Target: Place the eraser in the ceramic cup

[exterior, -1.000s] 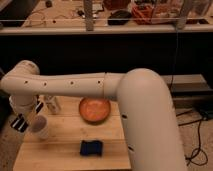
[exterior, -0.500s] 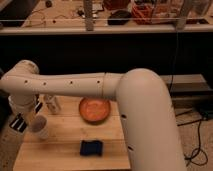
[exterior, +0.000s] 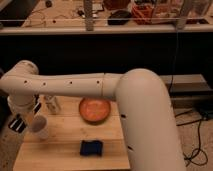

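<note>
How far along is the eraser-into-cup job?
Done: nothing visibly. The dark blue block, probably the eraser, lies on the table near its front edge, apart from the ceramic cup. In hand: the gripper hangs above and left of the cup; I cannot tell if it holds anything. Left: eraser into cup.

Orange bowl [exterior: 95,110]; white cup [exterior: 39,127]; blue eraser [exterior: 91,148]; striped claw [exterior: 17,123] above and left of cup.

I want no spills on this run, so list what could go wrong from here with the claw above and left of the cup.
1. The claw hangs well above and to the left of the ceramic cup, which stands near the left edge of the wooden table. A nudge on the way down could tip the cup or push it off.
2. The glass jar stands close behind the cup, next to the arm's wrist, and a swing might bump it.
</note>
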Available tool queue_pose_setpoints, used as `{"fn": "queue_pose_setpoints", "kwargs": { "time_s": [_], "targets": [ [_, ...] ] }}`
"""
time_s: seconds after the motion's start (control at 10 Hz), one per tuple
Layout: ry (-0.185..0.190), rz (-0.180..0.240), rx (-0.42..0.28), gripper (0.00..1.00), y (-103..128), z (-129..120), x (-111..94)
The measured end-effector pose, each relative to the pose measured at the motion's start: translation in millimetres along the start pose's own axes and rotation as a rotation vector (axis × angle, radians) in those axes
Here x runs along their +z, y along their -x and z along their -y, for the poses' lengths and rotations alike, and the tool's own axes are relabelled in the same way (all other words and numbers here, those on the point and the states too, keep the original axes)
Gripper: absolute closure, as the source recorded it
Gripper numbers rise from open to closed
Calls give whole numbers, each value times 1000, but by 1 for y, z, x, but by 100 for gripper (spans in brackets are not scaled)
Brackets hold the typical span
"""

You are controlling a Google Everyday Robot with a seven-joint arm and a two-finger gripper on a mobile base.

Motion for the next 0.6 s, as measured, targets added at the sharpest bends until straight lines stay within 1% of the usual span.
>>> {"fn": "queue_pose_setpoints", "kwargs": {
  "time_s": [0.2, 0.4, 0.6],
  "targets": [
    [-1, 4, -3, 90, 0, 0, 0],
    [-3, 8, -5, 82, 1, 1, 0],
    [-3, 12, -6, 81, 0, 3, 0]
  ]
}}
